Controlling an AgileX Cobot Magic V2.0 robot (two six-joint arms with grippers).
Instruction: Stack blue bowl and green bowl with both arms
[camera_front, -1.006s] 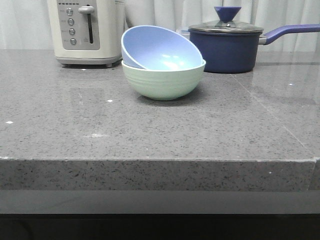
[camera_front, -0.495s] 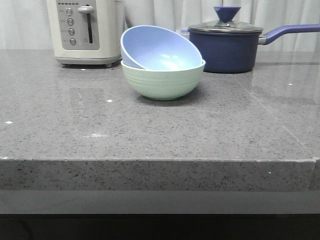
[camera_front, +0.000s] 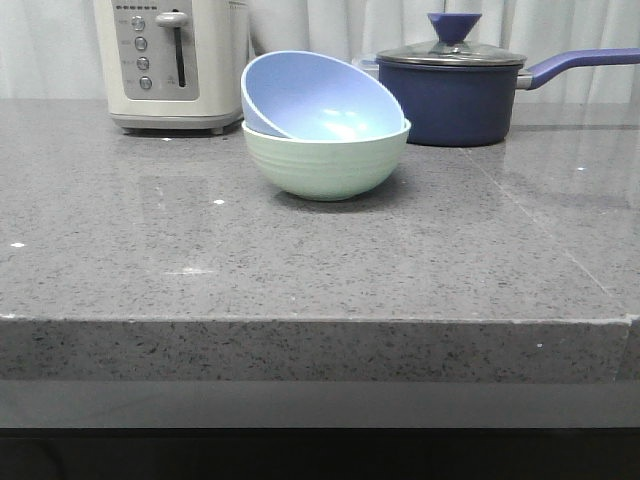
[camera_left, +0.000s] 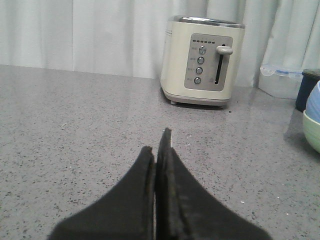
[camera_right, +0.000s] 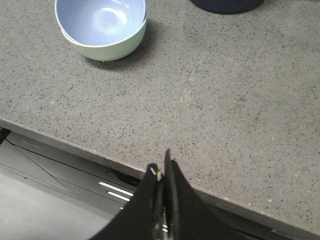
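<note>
Blue bowl sits tilted inside the green bowl, well clear of both pairs of fingers.

We see the blue bowl (camera_front: 318, 97) resting in the green bowl (camera_front: 327, 160) toward the back middle of the desk (camera_front: 300, 270), its rim canted up on the toaster (camera_front: 172, 62) side rather than level. Our left fingers (camera_left: 157, 150) are pressed together and hold nothing; the bowls lie off to their side, only just in the left wrist view. Our right fingers (camera_right: 162, 171) are likewise pressed together and empty, out over the desk's near edge, the bowls well apart ahead. We judge any levelling nudge would come from either arm; neither is close.
</note>
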